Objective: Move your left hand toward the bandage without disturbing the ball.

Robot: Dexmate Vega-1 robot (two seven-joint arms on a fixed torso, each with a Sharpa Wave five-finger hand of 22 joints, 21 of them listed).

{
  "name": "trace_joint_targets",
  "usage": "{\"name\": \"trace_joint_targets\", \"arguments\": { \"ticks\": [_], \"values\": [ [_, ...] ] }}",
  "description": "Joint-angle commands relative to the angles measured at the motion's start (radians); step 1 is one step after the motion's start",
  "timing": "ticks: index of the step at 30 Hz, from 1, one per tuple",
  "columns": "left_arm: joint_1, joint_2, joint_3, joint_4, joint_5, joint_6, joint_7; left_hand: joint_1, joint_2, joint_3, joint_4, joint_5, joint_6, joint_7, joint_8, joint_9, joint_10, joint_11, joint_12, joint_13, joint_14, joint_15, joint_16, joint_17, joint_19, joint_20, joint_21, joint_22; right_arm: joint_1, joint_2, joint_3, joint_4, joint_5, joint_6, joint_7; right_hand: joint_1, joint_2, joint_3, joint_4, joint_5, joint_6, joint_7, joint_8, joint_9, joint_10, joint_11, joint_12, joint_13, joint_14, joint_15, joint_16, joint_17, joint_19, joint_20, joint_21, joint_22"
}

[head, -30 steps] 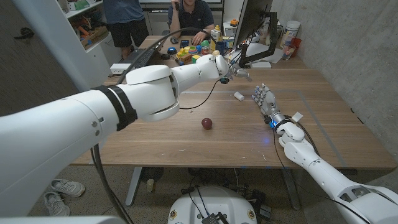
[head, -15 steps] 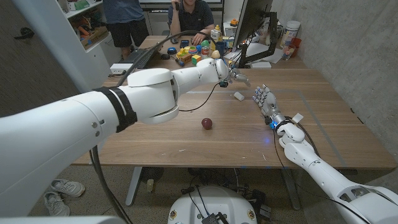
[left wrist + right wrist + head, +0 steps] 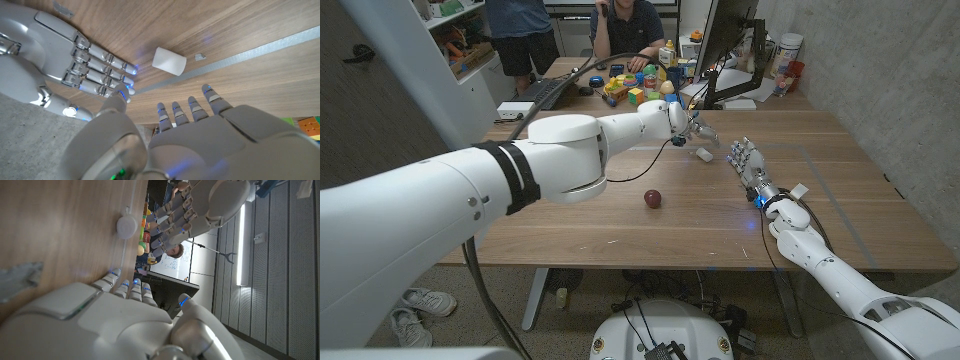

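Bandage, a small white soft roll [image 3: 704,154], lies slightly right of centre on the wooden bench [image 3: 620,220]; light, squashy, best pinched across its sides. Left hand [image 3: 698,124] hovers above, fingers spread, empty. Dark red ball [image 3: 652,198] sits nearer.

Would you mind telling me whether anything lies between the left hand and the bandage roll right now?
Nothing visible does. The left hand hovers open just short of the bandage, with only bare table between them. The ball sits nearer the robot, off that path, and the right hand stands beside the bandage.
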Motion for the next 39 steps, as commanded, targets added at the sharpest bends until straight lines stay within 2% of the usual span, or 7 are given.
{"name": "trace_joint_targets", "arguments": {
  "ticks": [1,30,39],
  "values": [
    [0.002,-0.002,0.016,0.000,0.000,-0.001,-0.001,0.014,0.003,-0.002,-0.001,0.003,0.007,-0.002,0.002,0.004,0.001,-0.006,0.000,0.002,-0.003,-0.029,-0.004,0.004,0.007,0.001,0.002,0.002,0.006,0.004,0.002,0.015,0.006,0.000,0.010,0.000,0.125,0.000,0.000,0.001,0.003,0.008,0.006,0.004,0.001,0.003,0.000,0.004,0.001,-0.028,0.003,0.002,0.003,-0.097,0.003,0.004],
    [0.004,-0.005,0.016,0.000,0.000,-0.001,-0.001,0.034,0.008,-0.004,0.002,0.001,0.016,-0.002,0.002,0.004,-0.005,0.000,-0.003,0.002,-0.012,-0.025,-0.009,0.005,0.001,0.004,-0.002,0.003,-0.010,-0.003,0.010,-0.006,0.012,-0.006,-0.001,0.001,0.125,0.000,-0.001,0.001,0.004,0.006,0.006,0.004,0.001,0.002,0.000,0.004,0.002,-0.031,0.003,0.001,0.003,-0.097,0.003,0.004],
    [0.004,-0.005,0.018,0.000,0.000,-0.001,-0.001,0.038,0.010,-0.006,0.003,0.000,0.019,-0.002,0.001,0.004,-0.009,0.002,-0.005,0.003,-0.014,-0.023,-0.010,0.005,-0.002,0.006,-0.003,0.003,-0.003,0.002,0.009,0.011,0.012,0.004,0.011,0.002,0.126,0.001,-0.001,0.001,0.006,0.003,0.006,0.004,0.008,-0.002,0.002,0.004,0.002,-0.033,0.003,0.001,0.003,-0.098,0.002,0.004]
  ]
}}
